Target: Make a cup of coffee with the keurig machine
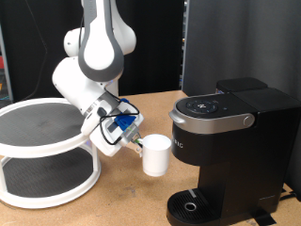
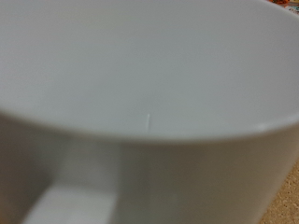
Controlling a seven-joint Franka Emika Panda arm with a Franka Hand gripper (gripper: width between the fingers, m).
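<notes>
The small white cup [image 1: 155, 155] hangs above the wooden table, to the exterior view's left of the black keurig machine [image 1: 226, 141]. My gripper [image 1: 134, 145] is shut on the cup by its rim and handle side, holding it level with the machine's brew head. The cup is beside the machine, not on its drip tray [image 1: 193, 205]. In the wrist view the cup [image 2: 140, 93] fills the frame, with its rim and inner wall close up; my fingers do not show there.
A white two-tier round rack [image 1: 42, 146] stands at the exterior view's left. A black curtain hangs behind. The tabletop runs off the bottom.
</notes>
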